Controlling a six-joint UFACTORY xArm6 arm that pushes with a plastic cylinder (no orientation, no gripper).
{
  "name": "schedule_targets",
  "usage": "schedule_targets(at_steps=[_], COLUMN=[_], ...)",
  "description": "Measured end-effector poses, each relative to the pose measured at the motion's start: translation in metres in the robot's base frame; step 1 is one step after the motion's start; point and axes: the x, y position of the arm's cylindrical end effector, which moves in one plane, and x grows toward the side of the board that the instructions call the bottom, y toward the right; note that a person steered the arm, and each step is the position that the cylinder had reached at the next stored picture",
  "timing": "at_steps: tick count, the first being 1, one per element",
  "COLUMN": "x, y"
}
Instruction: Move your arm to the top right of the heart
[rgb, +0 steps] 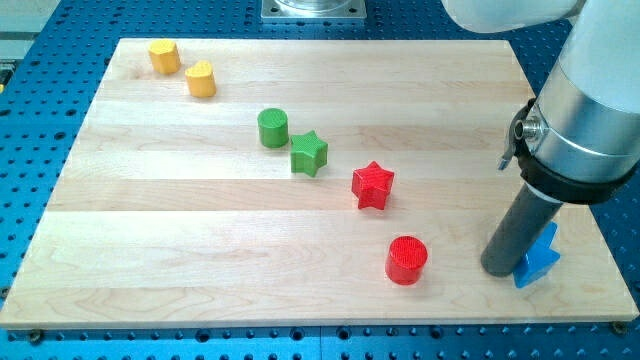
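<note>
the yellow heart is lying far off at the board's top left, beside a yellow block. my tip is resting at the bottom right, just beside a blue block, with no gripper to open or close. nearly the whole crossing is waiting, past the red cylinder, red star and green blocks.

Seven blocks sit on the wooden board: two yellow, two green, a cylinder and a star, two red, a star and a cylinder, and one blue.
</note>
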Motion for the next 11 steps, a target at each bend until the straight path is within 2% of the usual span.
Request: schedule_targets(at_steps=[1,3,4,5,7,8,9,10,11], x=[-0.046,-0.034,-0.061,-0.086,-0.267,-0.29,-0.347,-0.377,-0.377], y=[-0.018,0.058,0.056,0.084,-0.115,-0.149,-0.224,-0.278,-0.318])
